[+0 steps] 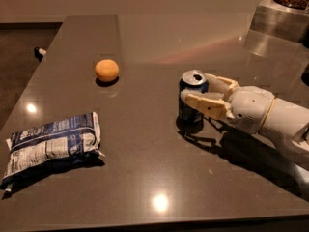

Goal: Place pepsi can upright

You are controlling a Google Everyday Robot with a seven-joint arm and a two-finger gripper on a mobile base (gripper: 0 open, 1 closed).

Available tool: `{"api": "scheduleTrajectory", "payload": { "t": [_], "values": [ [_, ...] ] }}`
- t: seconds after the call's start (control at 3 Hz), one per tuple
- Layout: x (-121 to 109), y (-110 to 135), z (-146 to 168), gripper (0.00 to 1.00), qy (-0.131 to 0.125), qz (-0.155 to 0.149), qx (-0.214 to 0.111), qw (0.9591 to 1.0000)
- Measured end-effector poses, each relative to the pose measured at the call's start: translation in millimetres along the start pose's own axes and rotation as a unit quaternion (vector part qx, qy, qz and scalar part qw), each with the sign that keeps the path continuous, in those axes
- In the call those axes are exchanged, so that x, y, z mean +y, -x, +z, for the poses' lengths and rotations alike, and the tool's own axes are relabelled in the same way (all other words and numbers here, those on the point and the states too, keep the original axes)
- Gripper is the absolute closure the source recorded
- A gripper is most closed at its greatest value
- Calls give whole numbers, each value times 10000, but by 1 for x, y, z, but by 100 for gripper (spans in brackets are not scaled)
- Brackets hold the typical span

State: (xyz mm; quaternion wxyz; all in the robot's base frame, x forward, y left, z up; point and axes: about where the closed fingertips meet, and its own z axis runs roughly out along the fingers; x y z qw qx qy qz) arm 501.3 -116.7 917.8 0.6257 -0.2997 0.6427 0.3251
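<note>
On the table, the pincer is letting go of the upright pepsi can.

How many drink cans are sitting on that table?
1. The pepsi can stands upright right of the table's centre, being released by the robot's hand reaching in from the right. No others seem hidden.

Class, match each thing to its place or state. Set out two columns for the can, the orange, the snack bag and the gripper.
1. can
2. orange
3. snack bag
4. gripper

A. lying flat, front left
B. reaching in from the right, opening around the can
C. standing upright, pull-tab end on top
D. alone, back left

Pairs: 1-C, 2-D, 3-A, 4-B
</note>
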Motion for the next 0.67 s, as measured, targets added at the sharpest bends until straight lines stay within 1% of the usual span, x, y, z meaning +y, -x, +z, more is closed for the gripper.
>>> {"api": "scheduleTrajectory", "payload": {
  "t": [0.33,0.67],
  "values": [
    [2,1,2,8,20,-8,3,10000],
    [3,2,3,0,34,-15,4,10000]
  ]
}}
